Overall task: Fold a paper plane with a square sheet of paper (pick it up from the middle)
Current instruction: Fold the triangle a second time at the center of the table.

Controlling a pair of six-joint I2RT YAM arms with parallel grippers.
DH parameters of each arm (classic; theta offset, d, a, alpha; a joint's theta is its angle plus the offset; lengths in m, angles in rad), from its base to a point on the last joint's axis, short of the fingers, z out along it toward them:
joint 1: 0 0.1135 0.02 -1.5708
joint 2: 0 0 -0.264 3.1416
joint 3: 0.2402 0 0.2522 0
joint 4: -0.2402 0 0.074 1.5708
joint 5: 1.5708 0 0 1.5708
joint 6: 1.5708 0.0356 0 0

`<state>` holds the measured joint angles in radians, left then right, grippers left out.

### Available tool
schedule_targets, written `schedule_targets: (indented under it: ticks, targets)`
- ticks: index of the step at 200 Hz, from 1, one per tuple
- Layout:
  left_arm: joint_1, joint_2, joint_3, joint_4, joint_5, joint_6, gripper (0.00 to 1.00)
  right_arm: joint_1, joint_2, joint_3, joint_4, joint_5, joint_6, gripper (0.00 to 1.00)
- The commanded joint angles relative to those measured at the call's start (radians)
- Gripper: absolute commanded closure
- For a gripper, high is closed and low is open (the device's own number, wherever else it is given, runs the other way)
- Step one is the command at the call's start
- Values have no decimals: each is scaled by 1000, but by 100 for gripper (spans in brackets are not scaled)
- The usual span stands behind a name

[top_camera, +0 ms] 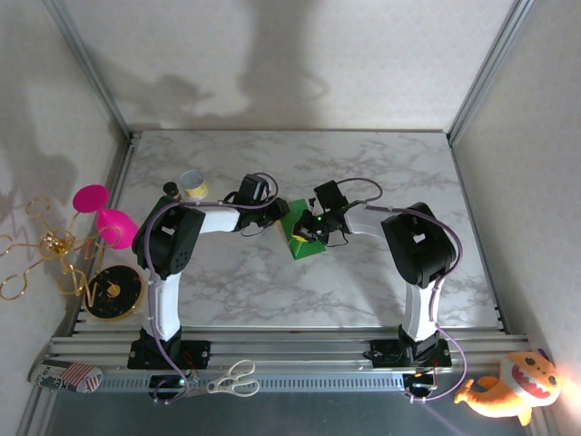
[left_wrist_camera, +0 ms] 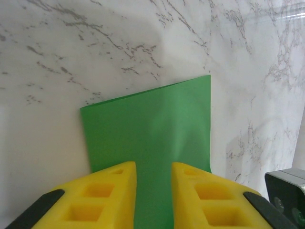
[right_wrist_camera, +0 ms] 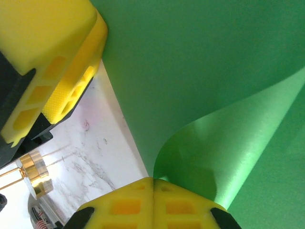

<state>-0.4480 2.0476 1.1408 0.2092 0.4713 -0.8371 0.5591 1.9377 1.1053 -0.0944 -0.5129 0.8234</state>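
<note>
We see the marble table spread between grey walls; the left arm and the right arm rise from the table's near edge and bend inward to meet over the table's middle.

The square sheet of paper is at the table's middle, bright green; from the left wrist it lies against the table with its far corner pointing away; from the right wrist one part of it curls up and over in a loose roll.

The left gripper is at the sheet's left side; its yellow jaws stand apart, with the green sheet showing in the gap between them.

The right gripper is at the sheet's right side; its jaws are pressed together, pinching the paper where the curl comes down to them.

An orange plush toy lies off the table's near right corner; scissors lie off the table's near edge; a roll of tape sits on the table's far left part.
</note>
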Motion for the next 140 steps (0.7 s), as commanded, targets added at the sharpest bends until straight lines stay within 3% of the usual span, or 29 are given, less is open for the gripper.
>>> schedule_targets:
  ticks: [1, 140]
  targets:
    - [-9, 51, -16, -88, -27, 13, 74, 10, 9, 28, -22, 28, -9, 100]
    - [-11, 51, -26, -88, -33, 4, 74, 12, 6, -2, 18, 60, 25, 100]
